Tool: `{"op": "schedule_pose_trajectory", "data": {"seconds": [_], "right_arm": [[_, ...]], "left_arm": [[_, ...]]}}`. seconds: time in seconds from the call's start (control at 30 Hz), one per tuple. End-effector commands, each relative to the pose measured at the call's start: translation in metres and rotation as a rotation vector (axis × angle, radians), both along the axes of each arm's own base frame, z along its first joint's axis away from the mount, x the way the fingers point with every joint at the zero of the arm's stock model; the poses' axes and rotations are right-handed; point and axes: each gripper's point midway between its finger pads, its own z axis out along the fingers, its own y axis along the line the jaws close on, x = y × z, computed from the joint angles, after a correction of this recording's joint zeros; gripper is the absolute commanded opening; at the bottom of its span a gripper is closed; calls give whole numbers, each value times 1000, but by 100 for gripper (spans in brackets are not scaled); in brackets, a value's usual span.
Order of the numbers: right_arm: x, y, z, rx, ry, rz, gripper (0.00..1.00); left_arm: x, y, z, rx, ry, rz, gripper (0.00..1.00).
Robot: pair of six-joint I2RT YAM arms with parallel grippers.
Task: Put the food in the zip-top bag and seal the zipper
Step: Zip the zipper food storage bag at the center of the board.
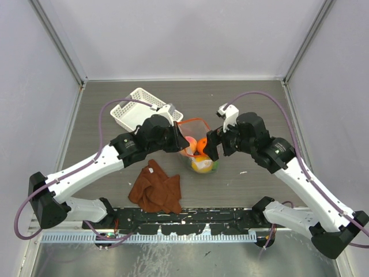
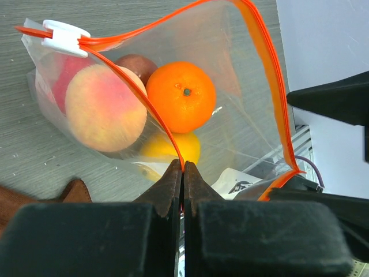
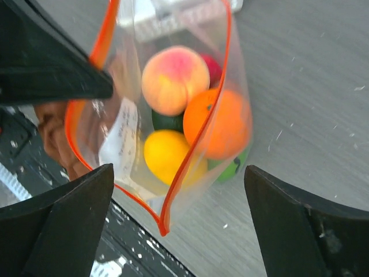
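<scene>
- The food [image 3: 174,79] was in! All of it sat inside the zip-top bag [image 1: 195,131], piled at the bottom, near mid-table.
- From the right wrist: peach [image 3: 174,79] on top, orange [image 3: 222,124] at its 4 o'clock, yellow fruit [image 3: 167,153] at its 6, dark green fruit [image 3: 167,121] wedged between them, red fruit [image 3: 212,68] peeking out at 2 o'clock, bright green fruit [image 3: 230,167] under the orange.
- The zipper [image 2: 268,75] gaped wide, its two orange-red strips bowed apart, with the white slider [image 2: 64,36] parked at one end of the mouth.
- The left gripper [image 2: 183,173] was clamped tight, pinching one zipper strip between its fingertips at the bag's 9 o'clock side.
- The right gripper [image 3: 179,168] stood with its jaws spread wide at the bag's 3 o'clock side, straddling the mouth's corner and holding nothing.
- Further out, the white lattice basket [image 1: 138,107] lay at the bag's 10 o'clock, on the grey table [image 1: 248,98].
- The brown cloth [image 1: 155,187] lay crumpled at the bag's 7 o'clock, towards the arm bases.
</scene>
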Motion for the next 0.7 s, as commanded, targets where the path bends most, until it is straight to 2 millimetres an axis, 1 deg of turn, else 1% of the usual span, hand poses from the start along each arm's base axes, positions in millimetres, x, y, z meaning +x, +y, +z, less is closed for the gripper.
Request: {"op": "schedule_pose_trajectory", "data": {"seconds": [0.0, 0.13, 0.3, 0.37, 0.43, 0.5, 0.67], "right_arm": [[-13, 11, -15, -52, -5, 147, 100], [-18, 21, -21, -98, -41, 216, 100], [-24, 35, -28, -187, -71, 254, 100], [-26, 38, -27, -212, -88, 251, 100], [-29, 41, -21, -203, -106, 260, 100], [-29, 41, -19, -200, -119, 255, 100], [-18, 39, -28, -249, -125, 204, 99]], "left_arm": [[9, -2, 24, -69, -61, 30, 0], [8, -2, 23, -70, -58, 29, 0], [9, -1, 22, -69, -59, 35, 0], [9, 0, 23, -67, -63, 40, 0], [9, 1, 23, -65, -64, 44, 0], [9, 1, 24, -71, -64, 44, 0], [8, 1, 26, -82, -68, 43, 0]]}}
